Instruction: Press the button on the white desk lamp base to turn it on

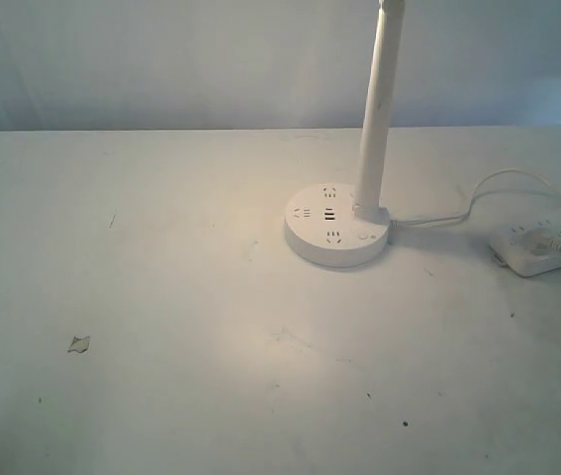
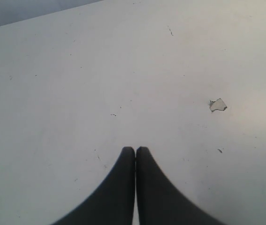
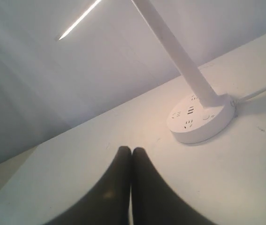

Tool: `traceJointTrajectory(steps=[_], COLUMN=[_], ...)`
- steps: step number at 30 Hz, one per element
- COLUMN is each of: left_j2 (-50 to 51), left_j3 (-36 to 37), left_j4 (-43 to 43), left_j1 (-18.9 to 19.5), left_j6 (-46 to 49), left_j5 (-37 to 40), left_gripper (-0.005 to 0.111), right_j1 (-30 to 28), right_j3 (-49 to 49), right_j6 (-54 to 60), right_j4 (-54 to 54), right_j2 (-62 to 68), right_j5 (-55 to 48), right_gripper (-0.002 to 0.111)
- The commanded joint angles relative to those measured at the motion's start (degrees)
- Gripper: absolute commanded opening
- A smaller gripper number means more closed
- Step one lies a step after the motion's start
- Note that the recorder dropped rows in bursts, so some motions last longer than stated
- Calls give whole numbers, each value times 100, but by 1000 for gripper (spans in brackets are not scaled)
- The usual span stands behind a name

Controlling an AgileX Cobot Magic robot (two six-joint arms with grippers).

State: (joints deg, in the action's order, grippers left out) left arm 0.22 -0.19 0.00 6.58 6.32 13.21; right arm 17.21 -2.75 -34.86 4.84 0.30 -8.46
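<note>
- Exterior view: the white lamp base (image 1: pixel 336 226) sits on the pale surface (image 1: pixel 161 247), right of centre, with its stem (image 1: pixel 379 99) rising out of the top of the frame. The small round button (image 1: pixel 363 236) lies nearly flush on the base's top, just in front of the stem's foot. A warm glow falls on the surface around the base. A cable (image 1: pixel 458 212) runs to a power strip (image 1: pixel 542 244) at the right edge. A small scrap (image 1: pixel 79 343) lies well apart on the left.
- Left wrist view: the left fingers (image 2: pixel 121 183) are pressed together above bare surface, holding nothing, with the scrap (image 2: pixel 217 105) near.
- Right wrist view: the right fingers (image 3: pixel 116 187) are also together and empty, apart from the lamp base (image 3: pixel 201 122). The button (image 3: pixel 207 117) is faintly visible beside the stem (image 3: pixel 179 51).
</note>
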Motion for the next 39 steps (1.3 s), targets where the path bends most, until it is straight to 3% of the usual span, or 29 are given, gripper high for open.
traceJointTrajectory(steps=[1,7,13,19,24,39], left_j2=[-22,-22,-22,-22,-22,-22], left_j3=[19,19,19,19,19,19], left_j4=[0,0,0,0,0,0], left_j1=[3,3,3,3,3,3], left_j6=[-6,-6,-6,-6,-6,-6], left_j5=[3,3,3,3,3,3], left_gripper=[0,0,0,0,0,0], right_j1=[11,-493,-1742,-2758,-2874,-2874], right_j3=[27,27,27,27,63,275], right_j6=[5,656,2240,3125,3573,3451], right_j4=[-17,-220,-220,-220,-253,-213], right_j2=[-30,-30,-30,-30,-30,-30], right_j5=[28,-300,-1327,-1372,-1397,-1206], right_gripper=[0,0,0,0,0,0])
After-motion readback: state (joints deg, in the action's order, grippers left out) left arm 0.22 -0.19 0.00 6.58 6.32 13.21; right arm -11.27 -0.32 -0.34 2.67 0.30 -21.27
